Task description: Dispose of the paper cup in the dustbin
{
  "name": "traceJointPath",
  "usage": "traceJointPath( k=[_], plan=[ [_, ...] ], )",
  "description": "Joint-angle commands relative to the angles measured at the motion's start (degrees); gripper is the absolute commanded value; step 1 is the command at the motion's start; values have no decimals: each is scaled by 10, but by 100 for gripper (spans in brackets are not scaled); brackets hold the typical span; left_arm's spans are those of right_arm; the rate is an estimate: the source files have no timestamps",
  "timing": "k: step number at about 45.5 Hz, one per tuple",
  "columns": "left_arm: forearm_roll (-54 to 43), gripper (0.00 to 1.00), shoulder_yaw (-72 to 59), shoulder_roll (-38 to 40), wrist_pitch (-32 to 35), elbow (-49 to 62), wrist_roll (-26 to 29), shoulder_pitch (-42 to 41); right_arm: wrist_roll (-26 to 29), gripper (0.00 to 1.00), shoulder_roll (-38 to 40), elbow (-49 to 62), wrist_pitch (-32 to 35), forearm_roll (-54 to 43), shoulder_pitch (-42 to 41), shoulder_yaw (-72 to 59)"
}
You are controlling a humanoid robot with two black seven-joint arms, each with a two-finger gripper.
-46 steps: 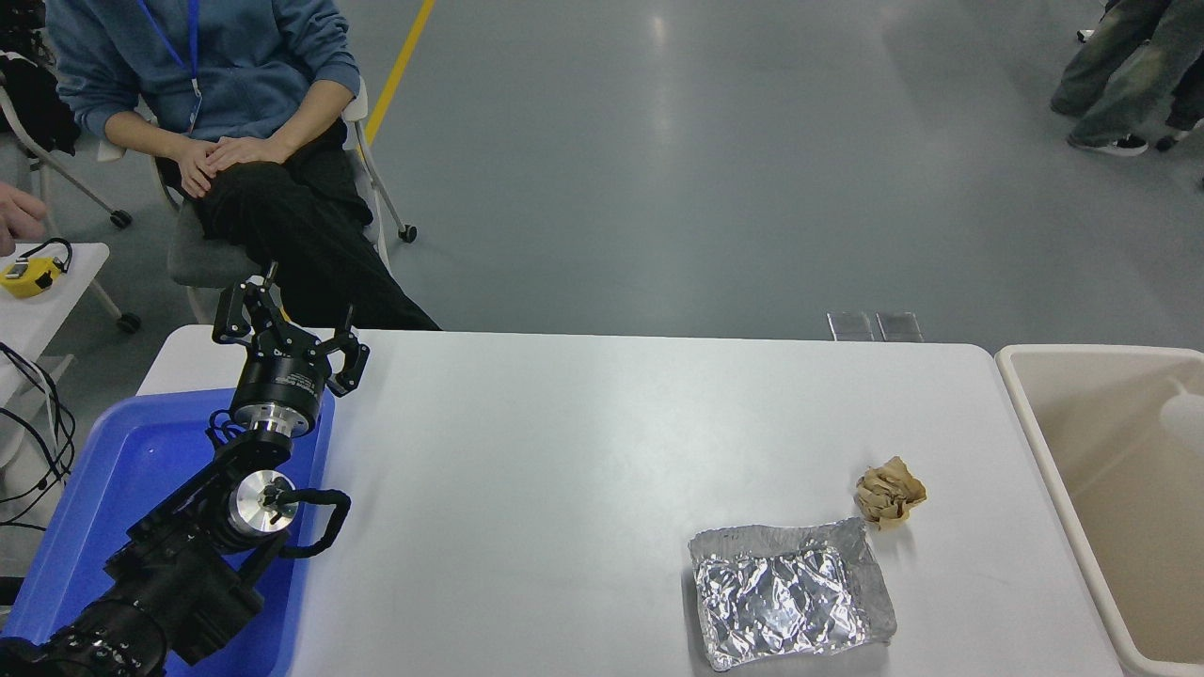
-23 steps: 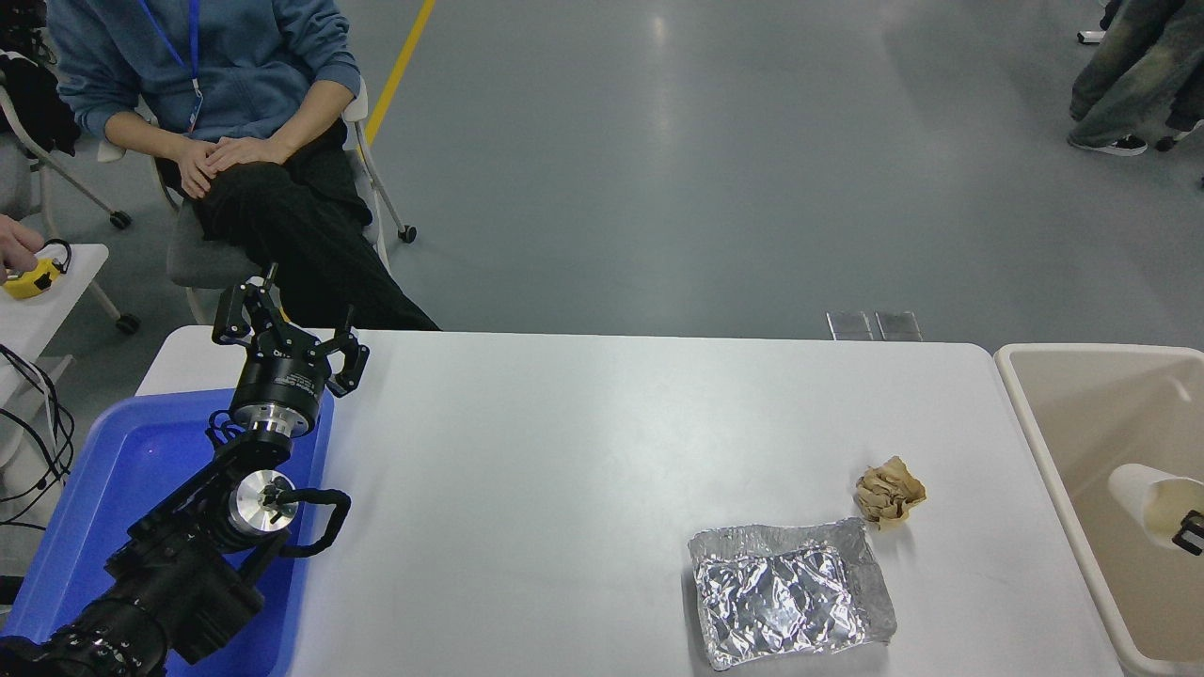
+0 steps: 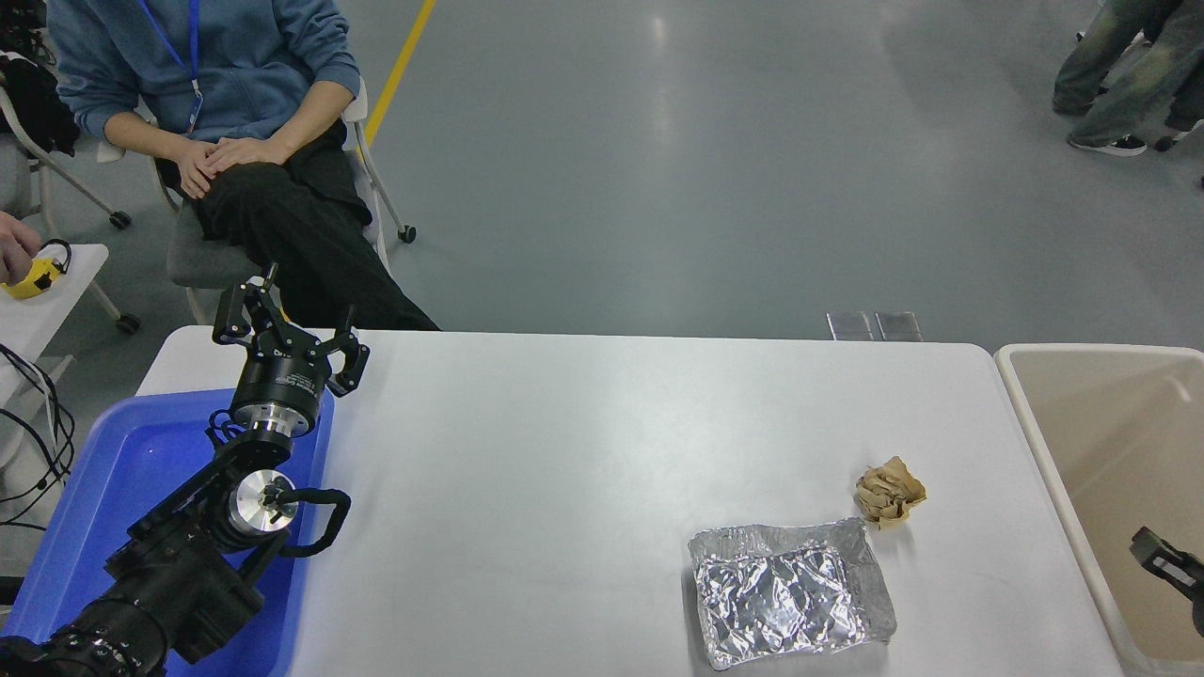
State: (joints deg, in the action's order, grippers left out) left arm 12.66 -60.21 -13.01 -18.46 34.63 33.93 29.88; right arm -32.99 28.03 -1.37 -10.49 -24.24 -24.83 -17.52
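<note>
Right gripper (image 3: 1166,557) over the bin (image 3: 1025,414) off the table's right edge, jaw state indiscernible, cup unseen; judged: drop done, withdrawal next; left gripper (image 3: 287,331) parked open at far left corner.

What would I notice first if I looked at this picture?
Probably the big black robot arm at the lower left, its hand open above the blue tray. Next comes the shiny crumpled foil tray near the table's front, with a brown paper ball just behind it. At the right edge stands the beige dustbin.
</note>
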Motion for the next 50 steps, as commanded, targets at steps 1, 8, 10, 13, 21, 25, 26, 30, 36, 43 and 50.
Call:
traceJointPath(
  k=[1, 8, 10, 13, 21, 25, 26, 30, 36, 43, 50],
  plan=[
    [0, 100, 0, 0, 0, 0, 0, 0, -1, 99, 40, -4, 13, 2, -26, 6],
    [0, 100, 0, 0, 0, 0, 0, 0, -1, 99, 83, -4, 100, 2, -87, 6],
    [0, 100, 0, 0, 0, 0, 0, 0, -1, 99, 88, -4, 114, 2, -98, 6],
    [0, 100, 0, 0, 0, 0, 0, 0, -1, 99, 99, -4, 142, 2, -122, 6],
    [0, 100, 0, 0, 0, 0, 0, 0, -1, 99, 120, -5, 183, 1, -166, 6],
    [0, 100, 0, 0, 0, 0, 0, 0, -1, 99, 122, 0, 203, 1, -199, 5],
    [0, 100, 0, 0, 0, 0, 0, 0, -1, 99, 122, 0, 206, 1, -205, 5],
    [0, 100, 0, 0, 0, 0, 0, 0, 0, 99, 121, 0, 223, 1, -243, 6],
    [0, 100, 0, 0, 0, 0, 0, 0, 2, 99, 114, -1, 247, 1, -299, 6],
    [0, 100, 0, 0, 0, 0, 0, 0, 13, 99, 56, 0, 251, 28, -342, 39],
    [0, 100, 0, 0, 0, 0, 0, 0, 51, 99, -18, -6, 249, 62, -366, 110]
  ],
)
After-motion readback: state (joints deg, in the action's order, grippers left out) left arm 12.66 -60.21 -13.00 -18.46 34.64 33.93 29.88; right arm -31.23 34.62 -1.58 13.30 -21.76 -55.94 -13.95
